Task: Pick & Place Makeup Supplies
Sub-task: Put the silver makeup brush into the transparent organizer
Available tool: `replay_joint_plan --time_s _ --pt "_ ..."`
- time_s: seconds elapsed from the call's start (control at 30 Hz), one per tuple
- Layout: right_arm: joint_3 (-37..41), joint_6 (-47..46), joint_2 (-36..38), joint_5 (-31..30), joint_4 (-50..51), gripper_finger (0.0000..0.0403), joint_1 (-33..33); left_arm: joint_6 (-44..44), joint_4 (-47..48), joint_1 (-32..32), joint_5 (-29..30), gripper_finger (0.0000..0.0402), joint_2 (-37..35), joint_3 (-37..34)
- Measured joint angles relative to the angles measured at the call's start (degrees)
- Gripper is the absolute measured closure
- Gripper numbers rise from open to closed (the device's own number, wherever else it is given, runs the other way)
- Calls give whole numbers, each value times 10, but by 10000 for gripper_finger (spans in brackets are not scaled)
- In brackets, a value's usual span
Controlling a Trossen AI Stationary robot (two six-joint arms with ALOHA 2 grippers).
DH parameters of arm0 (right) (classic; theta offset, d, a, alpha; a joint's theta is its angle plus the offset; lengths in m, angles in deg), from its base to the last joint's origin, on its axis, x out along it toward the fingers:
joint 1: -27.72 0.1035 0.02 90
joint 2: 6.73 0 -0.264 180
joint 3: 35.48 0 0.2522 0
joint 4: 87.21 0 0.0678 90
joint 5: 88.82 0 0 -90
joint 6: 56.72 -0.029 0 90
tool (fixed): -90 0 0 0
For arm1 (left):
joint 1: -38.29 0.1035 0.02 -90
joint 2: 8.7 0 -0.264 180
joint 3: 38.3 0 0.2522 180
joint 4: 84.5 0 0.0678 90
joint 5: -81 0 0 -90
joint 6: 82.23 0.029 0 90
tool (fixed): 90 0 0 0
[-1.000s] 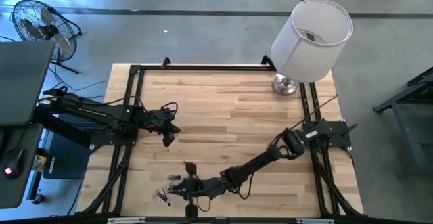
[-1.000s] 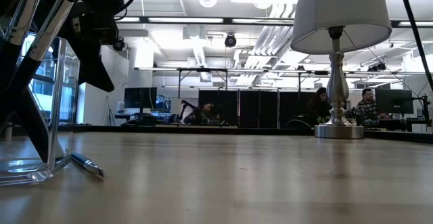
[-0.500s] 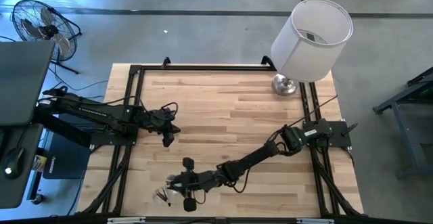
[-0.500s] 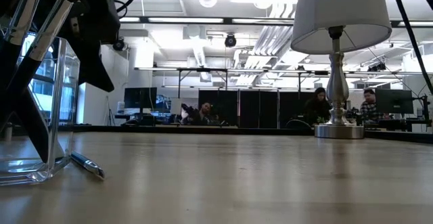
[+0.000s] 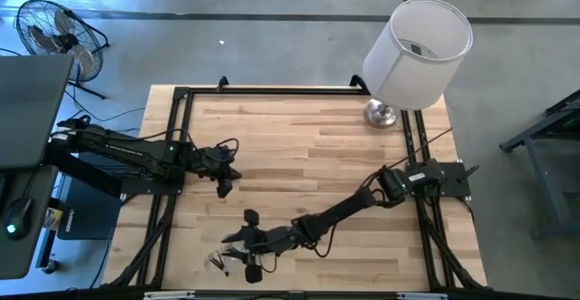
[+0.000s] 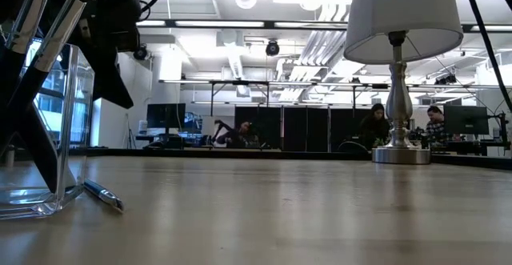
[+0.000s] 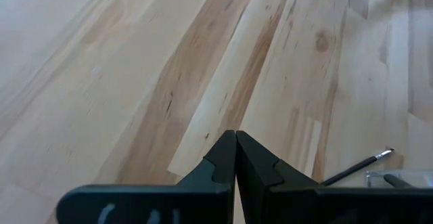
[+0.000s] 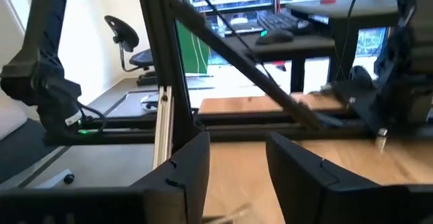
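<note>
The left gripper (image 5: 225,188) waits shut at the table's (image 5: 317,128) left side, jaws pressed together, holding nothing. Toward the near edge a clear holder (image 6: 36,149) stands with brushes (image 6: 48,45) leaning in it; one brush (image 6: 104,194) lies on the wood just beside its base. The right gripper (image 5: 237,243) hangs above that cluster with fingers apart and nothing between them. The loose brush lies just below and beside this claw — far nearer than the left arm — though its long axis against the jaws is hard to tell.
</note>
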Motion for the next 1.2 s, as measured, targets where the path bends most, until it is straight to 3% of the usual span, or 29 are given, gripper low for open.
replay_joint_plan --time_s 0.13,0.27,0.4,0.6,0.7,0.8,0.87,0.97,1.2 --pt "0 30 39 -19 38 258 0 3 0 0 -3 401 0 0" --pt "0 27 95 -61 175 258 5 3 -1 0 -3 401 0 0" --pt "0 -72 157 -105 345 259 9 3 -1 0 -10 401 0 0" --pt "-1 -247 227 -107 625 263 11 -12 -4 0 -13 401 0 0" --pt "-1 -289 240 -106 750 295 17 -14 -4 0 -13 401 0 0" --pt "10 -301 242 -103 841 356 26 -23 -4 0 -13 401 0 0" --pt "53 -294 252 -99 848 390 33 -29 -5 0 -13 401 0 0" --pt "185 -305 307 -85 785 385 39 -29 -9 0 -12 401 0 0" --pt "603 -343 520 -37 331 400 35 -22 -40 0 -14 401 5 2"
